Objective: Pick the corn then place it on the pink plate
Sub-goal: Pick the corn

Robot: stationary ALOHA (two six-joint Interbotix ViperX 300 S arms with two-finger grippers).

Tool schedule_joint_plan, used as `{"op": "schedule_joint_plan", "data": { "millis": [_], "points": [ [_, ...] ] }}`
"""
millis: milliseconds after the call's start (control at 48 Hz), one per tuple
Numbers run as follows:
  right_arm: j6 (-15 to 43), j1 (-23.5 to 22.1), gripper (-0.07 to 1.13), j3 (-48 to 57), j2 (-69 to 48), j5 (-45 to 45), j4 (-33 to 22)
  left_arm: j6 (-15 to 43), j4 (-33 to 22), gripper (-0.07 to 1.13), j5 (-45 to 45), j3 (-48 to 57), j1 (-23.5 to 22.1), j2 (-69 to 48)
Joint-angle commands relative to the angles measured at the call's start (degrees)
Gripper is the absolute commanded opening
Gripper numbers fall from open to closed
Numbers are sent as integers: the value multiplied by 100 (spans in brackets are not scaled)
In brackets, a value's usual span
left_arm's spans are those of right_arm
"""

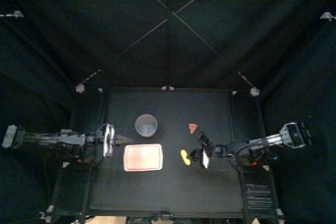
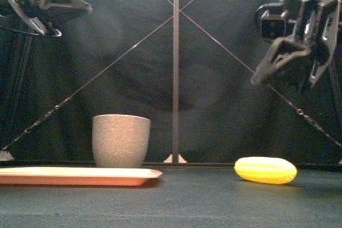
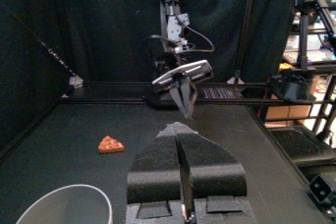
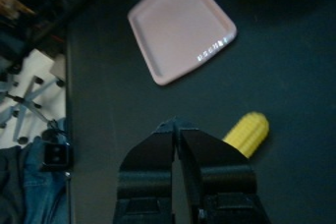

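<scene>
Corn (image 2: 266, 170): yellow, lying on its side on the black table (image 1: 171, 105), not on the pink plate (image 1: 141, 157). Seen from above, it sits at 3 o'clock of the plate, just beside the plate's right edge but apart from it. Nothing touches it.

Pink plate: flat on the table, left of centre, toward the front. It carries nothing.

Grey speckled cup (image 2: 120, 139): upright, at 12 o'clock of the plate, behind it and clear of its rim.

Small orange-red wedge toy (image 3: 112, 144): flat on the table at about 12 o'clock of the corn, and at 3 o'clock of the cup, well apart from both.

Right gripper (image 4: 176, 128): jaws pressed together with only a thin seam between them, gripping nothing. From above it is at 3 o'clock of the corn and close to it. The front view shows it held high above the table, jaws angled down. In its wrist view the corn lies just beside the jaw tips, untouched.

Left gripper (image 3: 180, 130): jaws likewise clenched together and empty. It is raised off the table at 9 o'clock of the plate, near the cup.
</scene>
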Motion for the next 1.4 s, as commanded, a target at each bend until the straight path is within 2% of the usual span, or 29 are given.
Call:
{"op": "schedule_joint_plan", "data": {
  "millis": [21,188,333,896,1167,1396],
  "points": [
    [149,-9,51,-158,334,176,70,0,0,-3,-26,-97,9,-18],
    [167,35,81,-281,861,281,88,0,0,-3,-26,-97,9,-26],
    [158,18,97,-483,1301,299,70,0,0,-3,-26,-97,9,-53],
    [149,-272,98,-1116,2505,615,18,0,-9,-3,-26,-88,9,-88],
    [158,-272,97,-1661,2689,809,-387,-9,-9,-3,-26,-70,18,-88],
    [123,-229,97,-2250,2962,1371,-606,0,-9,-3,-26,-53,18,-97]
  ]
}}
